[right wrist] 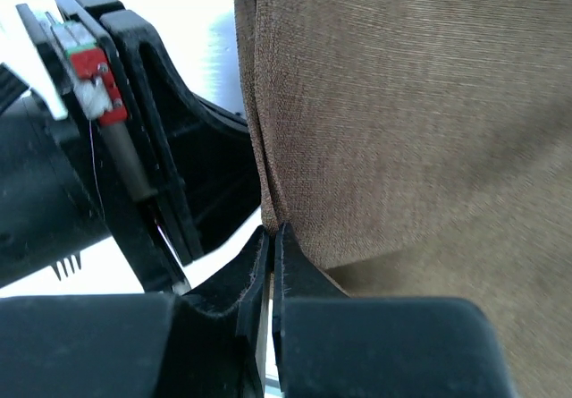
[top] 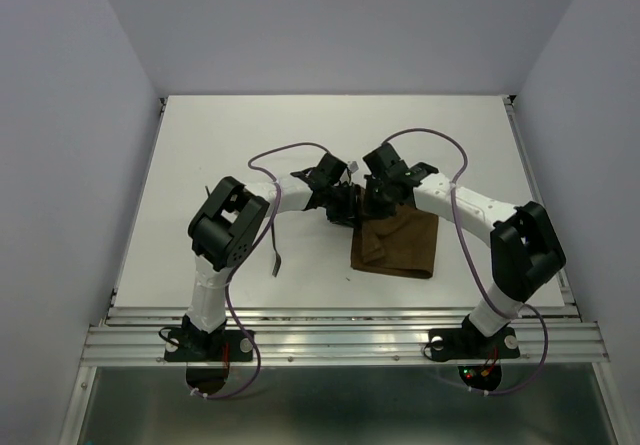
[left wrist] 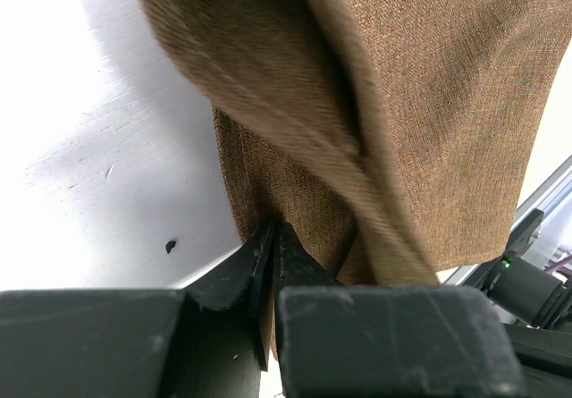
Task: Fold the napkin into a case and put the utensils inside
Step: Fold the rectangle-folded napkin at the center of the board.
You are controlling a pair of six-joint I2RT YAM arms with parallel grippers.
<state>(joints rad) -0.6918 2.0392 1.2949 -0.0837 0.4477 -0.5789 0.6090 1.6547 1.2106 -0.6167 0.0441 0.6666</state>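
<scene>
The dark brown napkin (top: 395,247) lies folded at mid-table, its far edge lifted between the two grippers. In the left wrist view the napkin (left wrist: 429,103) hangs in doubled layers, and my left gripper (left wrist: 272,230) is shut on its edge. My right gripper (right wrist: 273,232) is shut on an edge of the napkin (right wrist: 411,112) too. From above, the left gripper (top: 346,206) and the right gripper (top: 382,201) stand close together over the cloth's far edge. One thin dark utensil (top: 276,260) lies on the table beside the left arm, partly hidden by it.
The white table (top: 200,145) ends in a metal rail (top: 340,343) at the near side, where both arm bases are bolted. Grey walls close in the left, right and back. The left arm's wrist (right wrist: 98,148) sits just beside the right gripper.
</scene>
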